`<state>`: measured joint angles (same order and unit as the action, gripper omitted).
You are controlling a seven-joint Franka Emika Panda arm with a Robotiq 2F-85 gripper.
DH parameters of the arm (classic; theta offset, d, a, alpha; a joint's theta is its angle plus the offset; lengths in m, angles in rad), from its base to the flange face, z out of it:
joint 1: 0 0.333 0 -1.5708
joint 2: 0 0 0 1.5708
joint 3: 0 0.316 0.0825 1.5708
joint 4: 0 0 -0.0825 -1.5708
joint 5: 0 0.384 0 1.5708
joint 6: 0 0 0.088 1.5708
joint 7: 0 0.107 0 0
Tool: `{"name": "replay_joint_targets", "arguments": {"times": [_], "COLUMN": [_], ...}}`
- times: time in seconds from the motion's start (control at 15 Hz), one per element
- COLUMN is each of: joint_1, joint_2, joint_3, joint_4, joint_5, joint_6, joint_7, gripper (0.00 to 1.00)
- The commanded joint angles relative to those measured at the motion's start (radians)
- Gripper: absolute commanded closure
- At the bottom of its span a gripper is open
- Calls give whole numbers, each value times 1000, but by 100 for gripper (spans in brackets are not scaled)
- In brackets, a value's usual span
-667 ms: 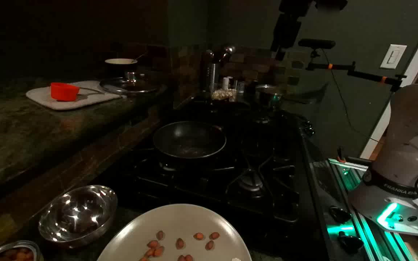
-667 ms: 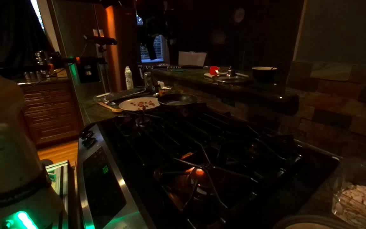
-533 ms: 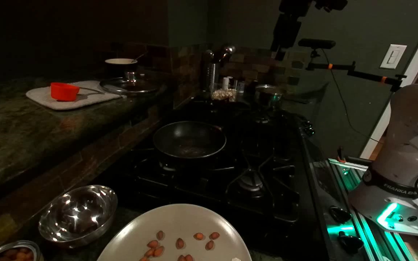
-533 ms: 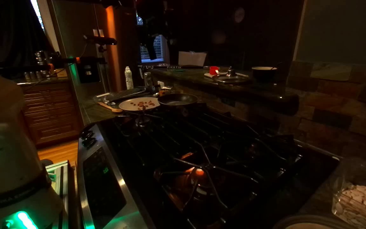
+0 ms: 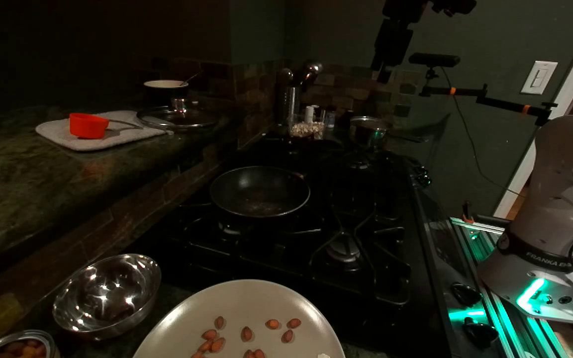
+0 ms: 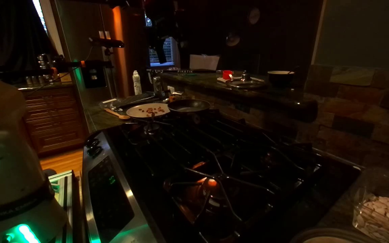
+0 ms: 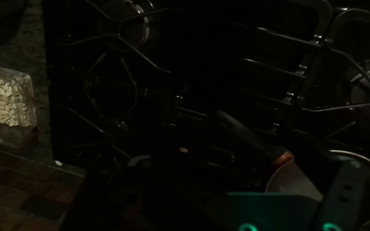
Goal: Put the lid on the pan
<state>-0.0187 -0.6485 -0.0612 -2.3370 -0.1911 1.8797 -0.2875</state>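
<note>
Left, the counter (image 5: pixel 28 199) is carrying the mat (image 5: pixel 123 134), lid (image 5: pixel 179 118) lying at its right end, pot (image 5: pixel 164 90) standing farther back.

Pan (image 5: pixel 260 191) sits on stove (image 5: pixel 326 223), lid (image 5: pixel 189 119) on counter (image 5: pixel 43 184).

Upper link (image 5: pixel 565 169): rounded, dull grey-white, scuffed, toward 3 o'clock in an exterior view
Collar (image 5: pixel 535 255): black band, pale lettering beginning FRANKA
Base (image 5: pixel 560 284): smooth whitish casing, toward 4 o'clock
Light strip (image 5: pixel 531 293): bright green; dark round fittings (image 5: pixel 565 300) at its 3 o'clock
Gripper (image 7: pixel 215 146): near-black in the wrist view
Finger link (image 7: pixel 345 193): dark grey, two round holes, toward 4 o'clock
Rings (image 7: pixel 247 225): green-lit, partly cut off, toward 4 and 5 o'clock
</note>
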Motion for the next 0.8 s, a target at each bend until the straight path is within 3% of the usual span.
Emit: {"name": "replay_joint_targets", "arguments": {"times": [0.0, 0.4, 0.73], "joint_1": [11, 13, 60], "joint_2": [0, 14, 195], "joint_3": [-8, -8, 5], "joint_4": [2, 12, 149], "joint_5": [-5, -6, 13], "joint_6": [-3, 4, 46], "joint_7": [5, 2, -32], "gripper": [0, 0, 0]}}
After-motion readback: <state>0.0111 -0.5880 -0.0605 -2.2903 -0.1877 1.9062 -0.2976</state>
